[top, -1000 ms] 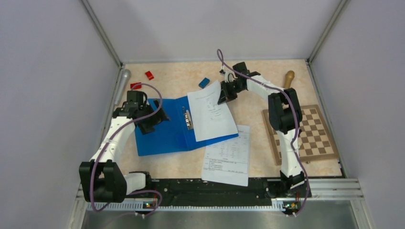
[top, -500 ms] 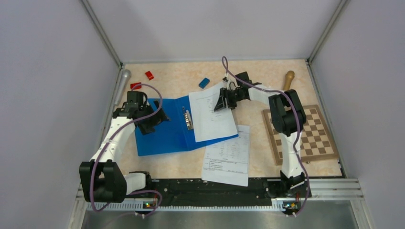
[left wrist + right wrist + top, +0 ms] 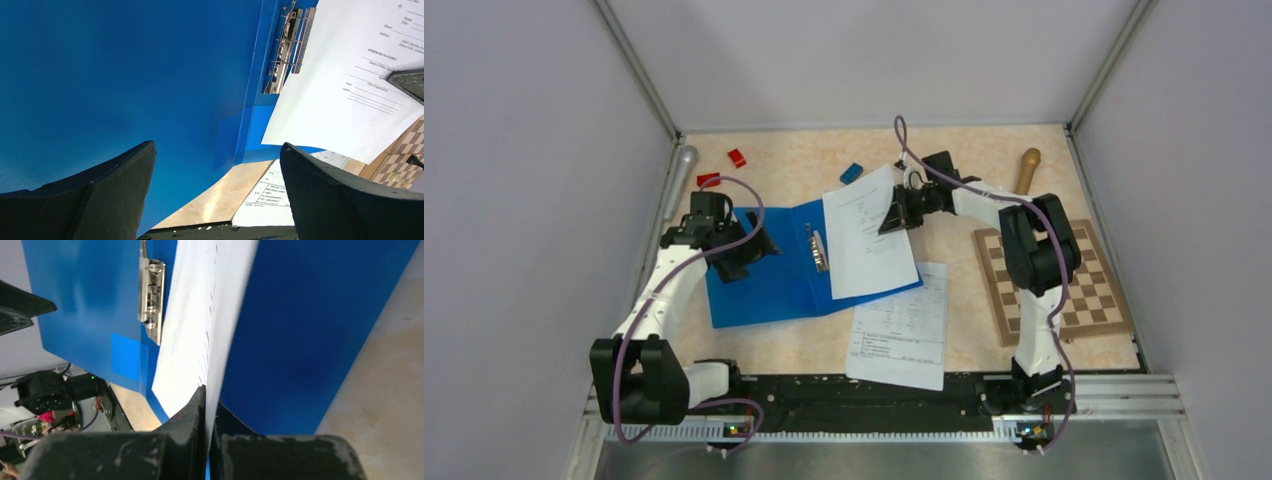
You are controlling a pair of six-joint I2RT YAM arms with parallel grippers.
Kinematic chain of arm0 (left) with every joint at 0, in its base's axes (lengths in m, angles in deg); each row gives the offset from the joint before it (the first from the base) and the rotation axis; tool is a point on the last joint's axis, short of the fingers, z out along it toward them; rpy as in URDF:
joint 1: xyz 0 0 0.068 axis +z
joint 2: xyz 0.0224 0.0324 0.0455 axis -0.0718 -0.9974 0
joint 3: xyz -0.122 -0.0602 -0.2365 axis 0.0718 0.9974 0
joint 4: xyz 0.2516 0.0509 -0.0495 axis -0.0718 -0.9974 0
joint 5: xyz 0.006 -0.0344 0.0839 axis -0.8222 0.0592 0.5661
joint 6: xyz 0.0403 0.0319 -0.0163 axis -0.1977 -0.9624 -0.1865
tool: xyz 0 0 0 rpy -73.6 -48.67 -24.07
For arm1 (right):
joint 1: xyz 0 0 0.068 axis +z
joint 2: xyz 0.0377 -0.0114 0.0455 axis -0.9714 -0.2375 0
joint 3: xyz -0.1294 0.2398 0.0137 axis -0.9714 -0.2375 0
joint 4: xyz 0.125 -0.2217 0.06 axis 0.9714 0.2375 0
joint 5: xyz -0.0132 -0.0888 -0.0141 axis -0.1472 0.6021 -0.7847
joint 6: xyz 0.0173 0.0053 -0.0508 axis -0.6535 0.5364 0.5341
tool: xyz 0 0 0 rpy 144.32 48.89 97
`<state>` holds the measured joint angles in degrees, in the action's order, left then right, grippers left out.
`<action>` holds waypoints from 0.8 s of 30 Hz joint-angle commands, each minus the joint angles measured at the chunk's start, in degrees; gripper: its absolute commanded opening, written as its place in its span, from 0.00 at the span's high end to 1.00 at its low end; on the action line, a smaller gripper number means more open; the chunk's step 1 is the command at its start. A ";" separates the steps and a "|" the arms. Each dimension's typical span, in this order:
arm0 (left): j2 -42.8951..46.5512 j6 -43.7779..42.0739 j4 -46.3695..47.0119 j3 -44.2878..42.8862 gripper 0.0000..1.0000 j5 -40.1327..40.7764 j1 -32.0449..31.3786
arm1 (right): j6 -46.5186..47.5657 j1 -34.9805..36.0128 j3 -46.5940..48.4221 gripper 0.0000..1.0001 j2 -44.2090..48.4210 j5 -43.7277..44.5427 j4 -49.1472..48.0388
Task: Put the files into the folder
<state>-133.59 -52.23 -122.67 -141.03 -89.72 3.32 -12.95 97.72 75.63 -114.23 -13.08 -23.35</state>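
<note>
The blue folder [image 3: 769, 275] lies open on the table, its metal clip [image 3: 819, 250] at the spine. One of the files, a white printed sheet [image 3: 864, 245], rests on the folder's right half. My right gripper [image 3: 897, 213] is shut on that sheet's far right edge. In the right wrist view the fingertips [image 3: 206, 392] pinch the sheet [image 3: 192, 320], which stands lifted above the folder [image 3: 310, 315] beside the clip [image 3: 151, 290]. Another sheet [image 3: 902, 325] lies on the table in front of the folder. My left gripper [image 3: 742, 250] hangs open over the folder's left half [image 3: 125, 75], holding nothing.
A wooden chessboard [image 3: 1064, 280] lies at the right, with a wooden handle [image 3: 1028, 165] behind it. A small blue block [image 3: 852, 172], two red blocks [image 3: 737, 157] and a silver cylinder [image 3: 679, 172] sit at the back left. Walls enclose three sides.
My right gripper has shifted slightly nearer along the sheet's right edge and grips it there; the sheet has turned a little. The left arm has not moved.
</note>
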 commanded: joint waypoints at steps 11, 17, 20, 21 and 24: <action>1.09 -0.44 1.36 0.74 0.01 -0.49 0.27 | -1.64 -0.39 1.50 1.00 8.89 -14.32 -7.00; 0.75 -0.45 1.53 0.94 0.01 -0.64 0.23 | -2.72 -0.43 -0.60 1.00 10.55 -17.30 -9.91; 0.75 -0.37 1.58 0.91 0.01 -0.61 0.26 | -4.79 -0.40 -1.02 1.00 8.86 -17.71 -12.32; 0.72 -0.39 1.58 0.90 0.01 -0.58 0.27 | -6.27 -0.43 -1.47 1.00 8.08 -17.95 -13.99; 0.65 -0.36 1.63 0.92 0.01 -0.56 0.25 | -13.92 -0.39 -3.50 1.00 4.75 -19.74 -24.05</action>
<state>-133.59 -52.21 -122.65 -140.60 -89.74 3.32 -18.89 97.50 74.02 -106.32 -29.61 -34.54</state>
